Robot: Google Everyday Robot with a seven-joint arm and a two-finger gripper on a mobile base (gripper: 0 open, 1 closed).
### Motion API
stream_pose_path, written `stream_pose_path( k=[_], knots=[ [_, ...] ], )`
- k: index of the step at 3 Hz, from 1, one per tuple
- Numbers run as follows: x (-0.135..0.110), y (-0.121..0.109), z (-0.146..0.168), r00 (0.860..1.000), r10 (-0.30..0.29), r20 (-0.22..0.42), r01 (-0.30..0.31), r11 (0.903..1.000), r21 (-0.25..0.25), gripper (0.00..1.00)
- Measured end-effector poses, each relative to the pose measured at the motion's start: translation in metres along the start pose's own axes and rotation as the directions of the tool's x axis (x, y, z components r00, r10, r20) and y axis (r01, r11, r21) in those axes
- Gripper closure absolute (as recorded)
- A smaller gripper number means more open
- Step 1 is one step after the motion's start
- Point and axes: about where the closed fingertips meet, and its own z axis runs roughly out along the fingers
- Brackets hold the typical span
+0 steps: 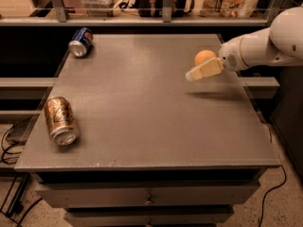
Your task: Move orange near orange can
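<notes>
With claw (pixel 203 70) just beside the orange (pixel 204 56) near the counter's (pixel 142 126) right edge, spread not discernible: probably light, firm, rolls easily; grip across the middle.

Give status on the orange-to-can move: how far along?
Done: nothing yet. The orange sits at the far right of the table; the orange can lies on its side near the front left corner, well apart. In hand: the pincer hovers just in front of the orange, no grasp visible. Left: grab the orange, carry it across, set it beside the can.
</notes>
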Motion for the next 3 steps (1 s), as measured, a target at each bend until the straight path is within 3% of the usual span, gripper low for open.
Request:
stream_pose_path(
  k=[1, 2, 3],
  knots=[
    [0.003, -0.018, 0.024, 0.998, 0.061, 0.028, -0.061, 0.9981, -0.001, 0.00],
    [0.002, -0.026, 0.040, 0.995, 0.082, 0.062, -0.081, 0.9964, -0.024, 0.16],
    [-0.002, -0.030, 0.044, 0.993, 0.083, 0.083, -0.080, 0.9962, -0.034, 0.40]
  ],
)
